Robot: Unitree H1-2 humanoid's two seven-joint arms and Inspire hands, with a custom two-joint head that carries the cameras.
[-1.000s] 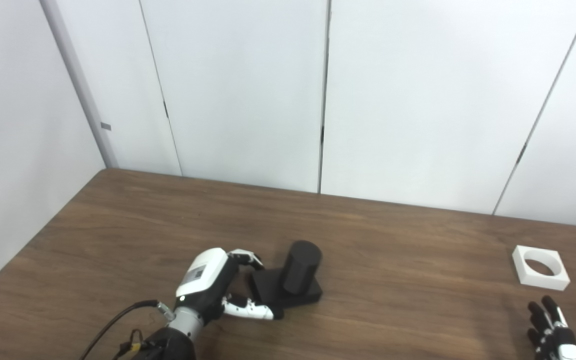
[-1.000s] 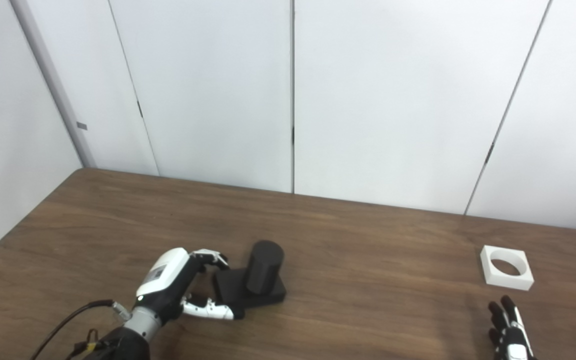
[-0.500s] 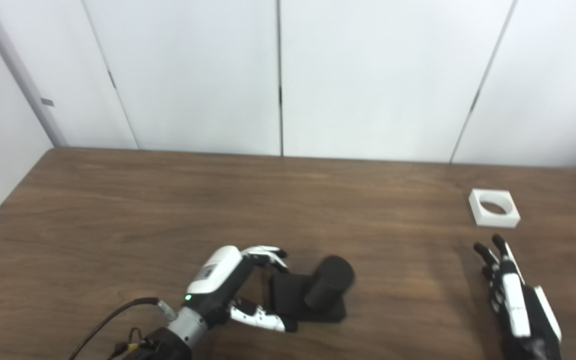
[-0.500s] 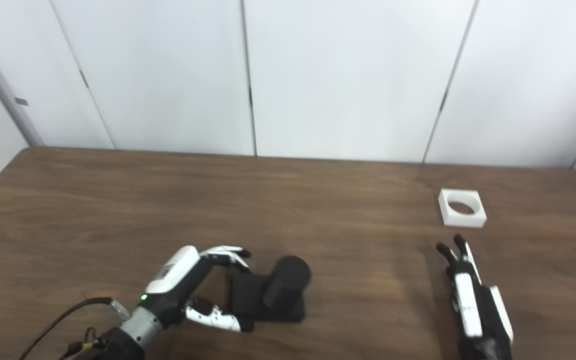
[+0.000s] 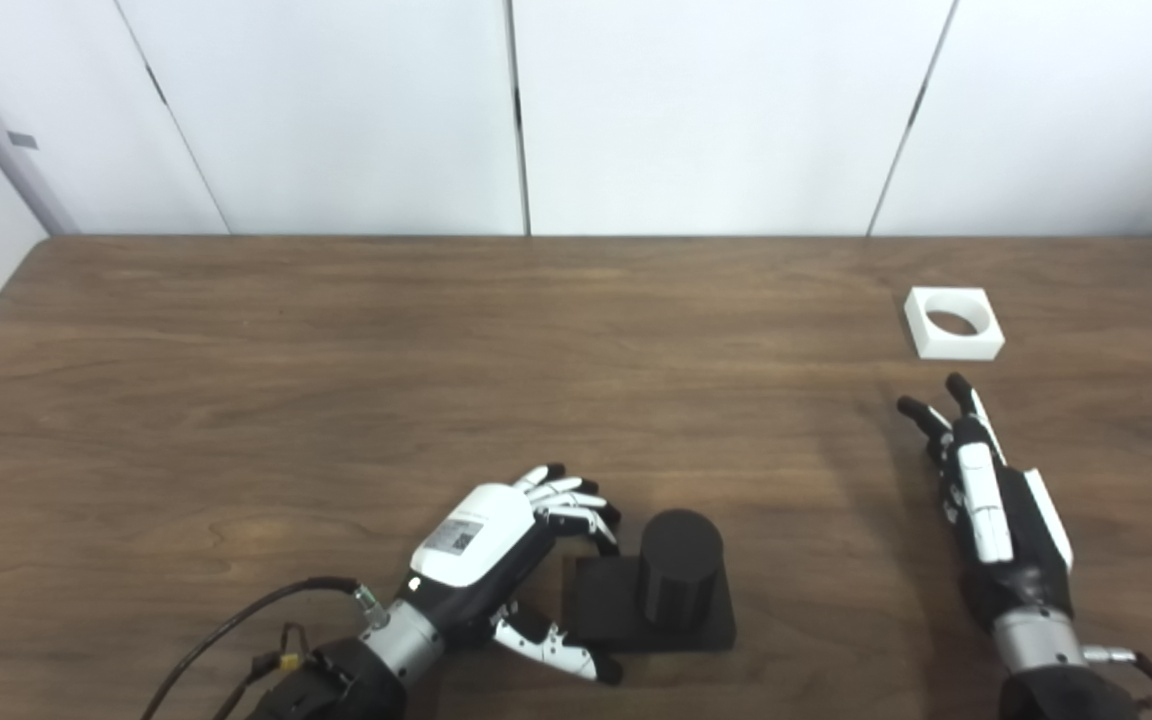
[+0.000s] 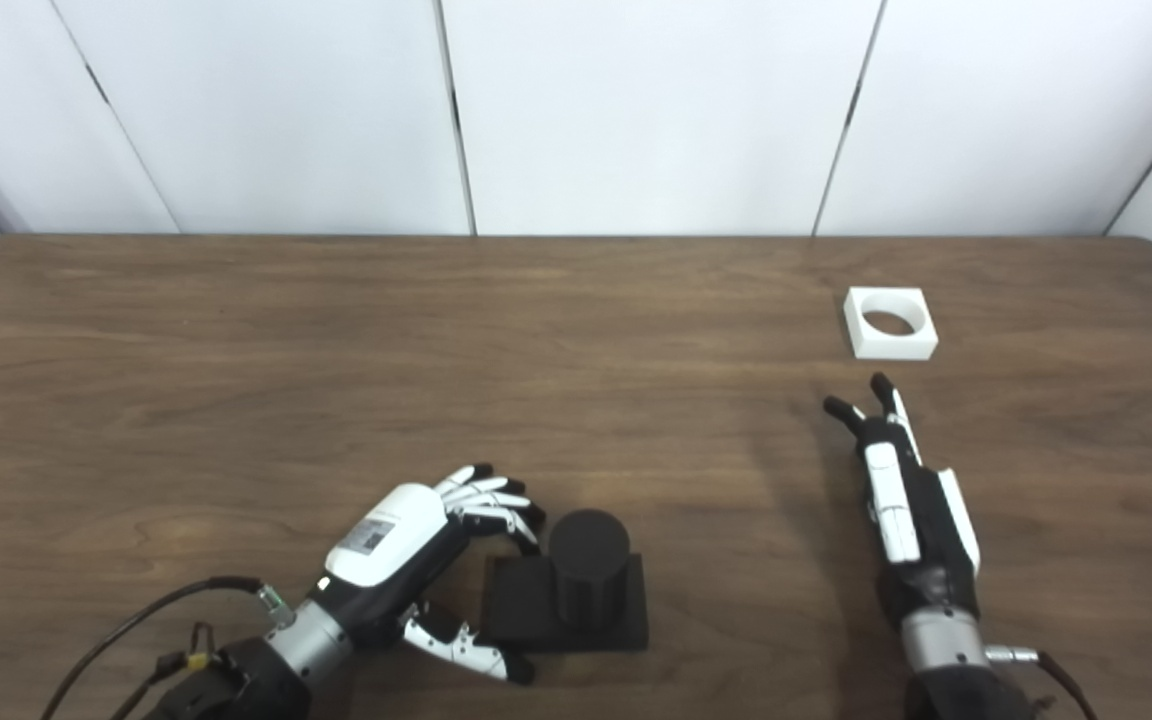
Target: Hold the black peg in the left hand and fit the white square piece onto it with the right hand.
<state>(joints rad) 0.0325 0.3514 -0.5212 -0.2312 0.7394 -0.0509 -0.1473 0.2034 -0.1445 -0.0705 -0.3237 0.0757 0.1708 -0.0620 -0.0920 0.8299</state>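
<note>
Brown wood grain runs across the table (image 5: 236, 380), and low on its left side the left hand (image 5: 496, 540) sits spread around the near-left corner of the peg (image 5: 678, 575), fingers (image 5: 576, 505) curled over the back edge of its flat base, thumb along the front; nothing is lifted, and whether they press the base I cannot tell. Black all over, the peg is a stubby upright cylinder on a square base, looks rigid and solid, and is likely best gripped by that base so the post remains free. Further right, the right hand (image 6: 911, 515) hovers edge-on with its fingers out straight, holding nothing, pointing at the square (image 6: 890, 322) near the far right edge. White, stiff and probably light, that one should pinch well across its outer walls, clear of the round hole.
</note>
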